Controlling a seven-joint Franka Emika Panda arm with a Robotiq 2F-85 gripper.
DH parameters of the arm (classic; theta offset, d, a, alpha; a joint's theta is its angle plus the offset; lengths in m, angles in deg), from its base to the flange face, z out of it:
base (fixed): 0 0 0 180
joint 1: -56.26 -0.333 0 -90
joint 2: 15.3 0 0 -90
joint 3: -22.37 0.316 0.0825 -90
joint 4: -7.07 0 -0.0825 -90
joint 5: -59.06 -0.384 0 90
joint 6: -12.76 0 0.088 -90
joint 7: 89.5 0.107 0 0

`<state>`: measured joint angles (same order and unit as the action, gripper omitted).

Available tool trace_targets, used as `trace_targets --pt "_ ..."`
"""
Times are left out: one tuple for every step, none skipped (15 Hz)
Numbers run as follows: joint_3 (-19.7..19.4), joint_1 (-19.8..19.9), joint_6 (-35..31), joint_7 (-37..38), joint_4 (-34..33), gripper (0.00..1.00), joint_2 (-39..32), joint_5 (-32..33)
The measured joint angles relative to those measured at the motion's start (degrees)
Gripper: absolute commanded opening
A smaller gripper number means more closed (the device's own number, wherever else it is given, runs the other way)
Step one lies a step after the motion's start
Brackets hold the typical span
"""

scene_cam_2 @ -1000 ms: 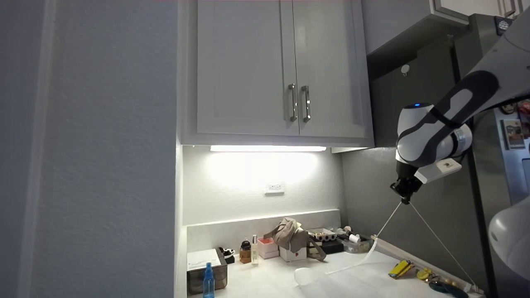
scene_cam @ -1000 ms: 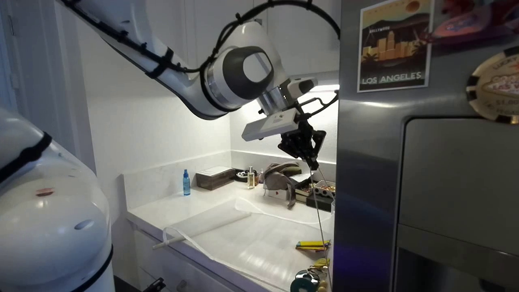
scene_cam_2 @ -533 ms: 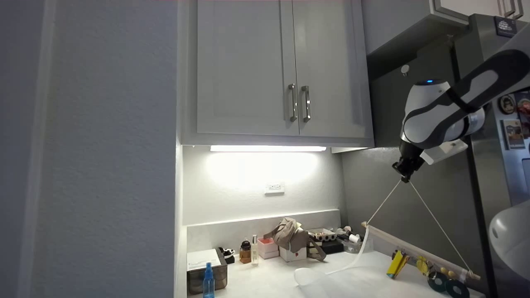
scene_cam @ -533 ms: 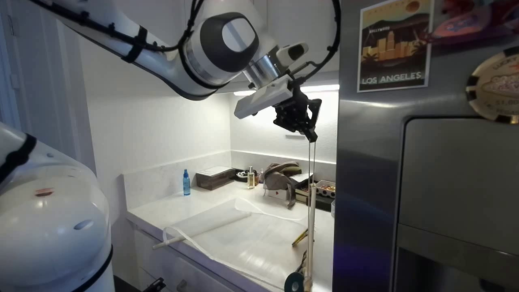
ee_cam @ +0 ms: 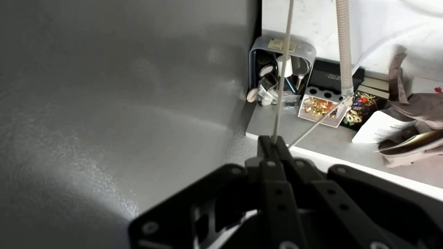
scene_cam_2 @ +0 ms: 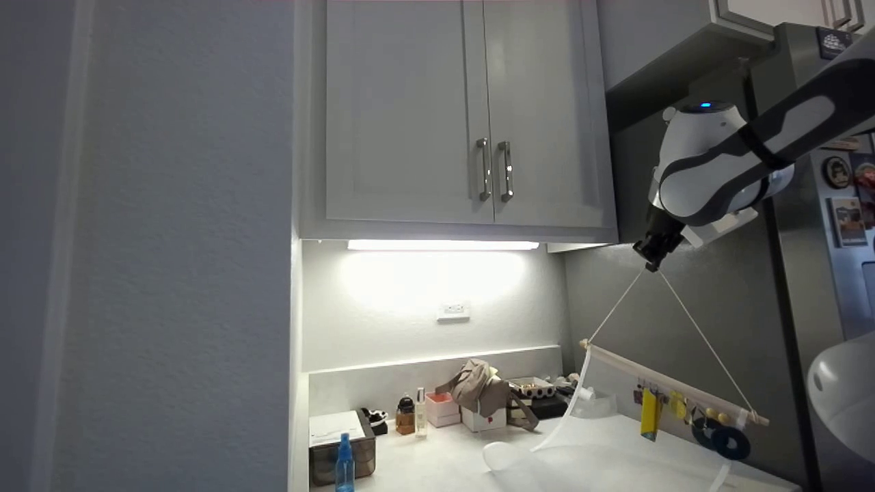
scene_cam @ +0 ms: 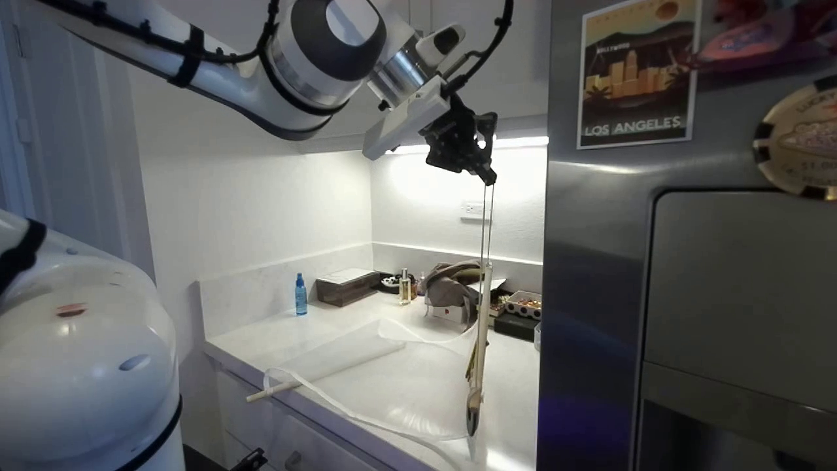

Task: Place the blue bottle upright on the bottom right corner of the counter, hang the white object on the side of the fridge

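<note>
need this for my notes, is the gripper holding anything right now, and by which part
The gripper holds the sheer white wall hanging by its cord, pinched at the cord's peak.

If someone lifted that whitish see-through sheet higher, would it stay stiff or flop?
Likely floppy: the sheet sags in loose curves onto the counter. Its top rod looks straight, so should hold stiff, but may swing, hanging from the gripper by string.
</note>
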<state>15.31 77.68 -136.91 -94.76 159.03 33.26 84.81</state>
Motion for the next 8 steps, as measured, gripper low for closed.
trace_targets --pt "0.5 0.0 0.0 0.1 -0.4 0.00 0.2 0.0" --pt "0.9 0.0 0.0 0.1 -0.9 0.00 0.4 0.0" --pt "1.2 0.0 0.0 0.1 -1.4 0.00 0.5 0.0" --pt "1.5 0.0 0.0 0.1 -1.9 0.00 0.7 0.0" --pt "1.6 0.0 0.0 0.1 -2.6 0.00 0.8 0.0" --pt "1.8 0.0 0.0 0.1 -3.3 0.00 0.9 0.0" --pt "2.0 0.0 0.1 0.1 -4.2 0.00 1.0 -0.1" --pt "2.1 0.0 0.1 0.1 -5.0 0.00 1.0 -0.2"
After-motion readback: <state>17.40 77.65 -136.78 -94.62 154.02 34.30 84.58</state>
